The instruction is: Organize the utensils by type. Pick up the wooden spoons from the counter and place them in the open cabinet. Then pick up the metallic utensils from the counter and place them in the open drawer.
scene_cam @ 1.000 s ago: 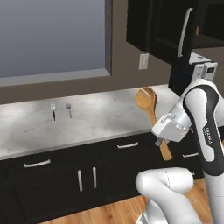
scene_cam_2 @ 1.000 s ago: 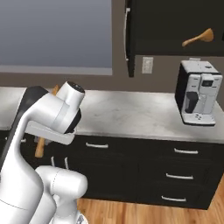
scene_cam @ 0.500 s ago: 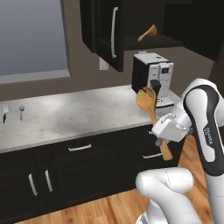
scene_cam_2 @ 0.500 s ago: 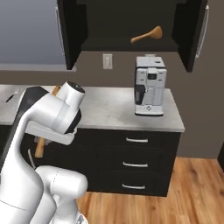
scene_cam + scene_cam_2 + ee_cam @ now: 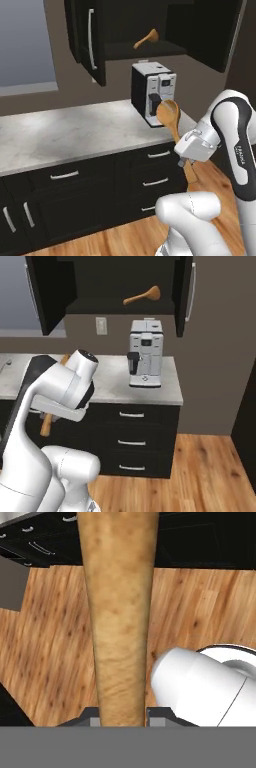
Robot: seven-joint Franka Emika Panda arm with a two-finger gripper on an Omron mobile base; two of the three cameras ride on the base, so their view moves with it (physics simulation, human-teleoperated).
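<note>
My gripper (image 5: 188, 160) is shut on the handle of a wooden spoon (image 5: 168, 113), held upright beside my arm with its round bowl up, in front of the counter (image 5: 75, 132). In the hand view the spoon's handle (image 5: 122, 612) runs up between my fingers (image 5: 91, 713) over the wood floor. A second wooden spoon (image 5: 147, 38) lies on the shelf of the open cabinet (image 5: 150, 51) above; the right base view shows this spoon (image 5: 142, 296) too. A slim silver utensil (image 5: 5, 363) lies at the counter's far left, too small to tell which. The open drawer is out of view.
A silver coffee machine (image 5: 152, 95) stands on the counter's right end under the cabinet, whose doors (image 5: 87, 40) hang open. Below are shut black drawer fronts (image 5: 132, 416). The counter's right side is free, with wood floor (image 5: 200, 466) beside it and a dark wall panel beyond.
The whole scene has slid left in both base views: the base has driven right along the counter, so cabinet and coffee machine sit closer to the middle of the view. The spoon stays in my gripper, unchanged.
</note>
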